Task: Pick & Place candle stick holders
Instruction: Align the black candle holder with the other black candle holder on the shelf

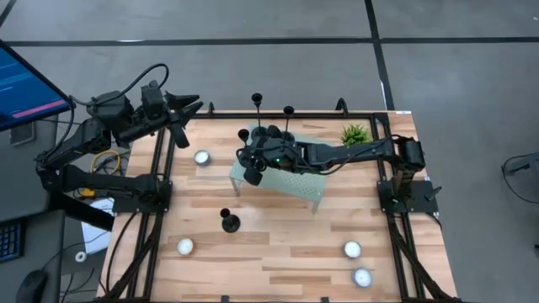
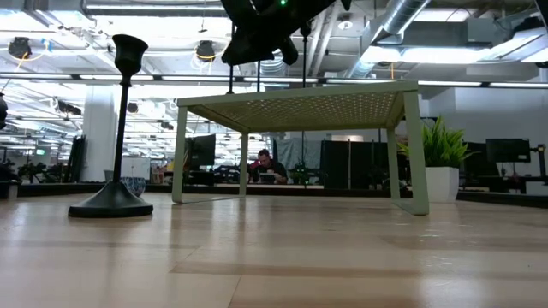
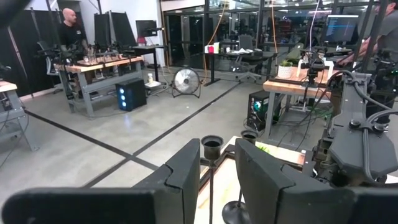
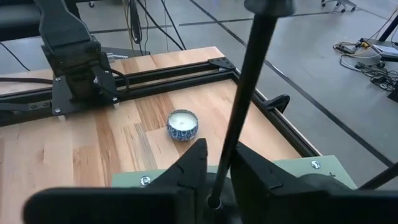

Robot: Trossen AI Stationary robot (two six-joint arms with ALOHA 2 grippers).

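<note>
Surface carries a green rack near its far edge, right end effector above it, fingers close around a holder stem, left end effector at far-left corner, fingers slightly apart.

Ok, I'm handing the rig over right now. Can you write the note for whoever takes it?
Left gripper: open, empty, waiting off the table's far left corner.
Right gripper: over the green stand's left end, with a holder stem between its fingers.
Done: two tall holders at the stand's far edge, apparently on it.
Left: the lone holder on the tabletop in front of the stand.
</note>
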